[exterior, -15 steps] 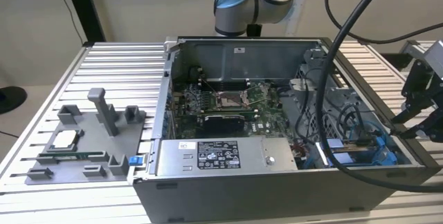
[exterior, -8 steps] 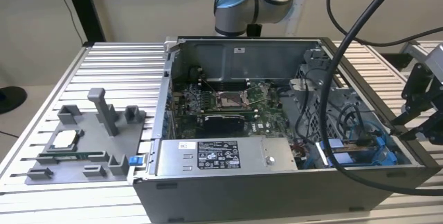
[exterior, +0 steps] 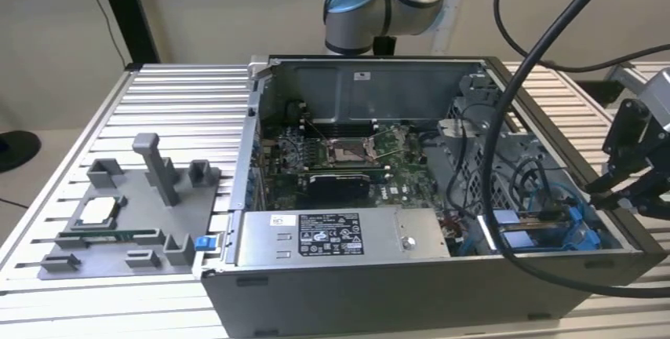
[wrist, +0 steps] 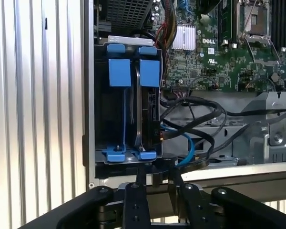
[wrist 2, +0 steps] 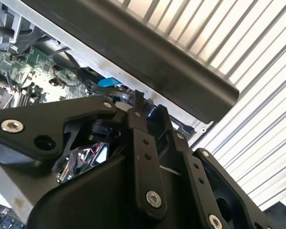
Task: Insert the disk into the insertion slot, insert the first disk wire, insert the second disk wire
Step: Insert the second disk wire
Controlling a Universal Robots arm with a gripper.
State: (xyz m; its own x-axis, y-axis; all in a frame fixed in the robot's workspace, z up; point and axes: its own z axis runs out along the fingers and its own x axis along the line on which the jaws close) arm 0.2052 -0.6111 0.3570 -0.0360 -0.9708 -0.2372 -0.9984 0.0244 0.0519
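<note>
The disk [wrist: 148,74] sits in its blue carrier inside the insertion slot [wrist: 128,40] of the grey drive cage, with a second blue carrier beside it. In the exterior view the blue-framed disk [exterior: 534,235] lies in the case's near corner on the exterior view's right. A thin blue wire [wrist: 190,143] and looping black wires [wrist: 195,102] run from beside the disk toward the case rim. My gripper [wrist: 157,172] hovers over that rim, close to the carriers' ends and the wire loops. It also appears at the case's outer wall [exterior: 607,191] and above the black rim [wrist 2: 148,107].
The open computer case holds a motherboard [exterior: 346,158] and a grey labelled power-supply box [exterior: 335,237]. A grey fixture tray [exterior: 125,213] with small parts lies on the ribbed aluminium table [exterior: 178,96]. Thick black hoses [exterior: 523,80] hang across the case.
</note>
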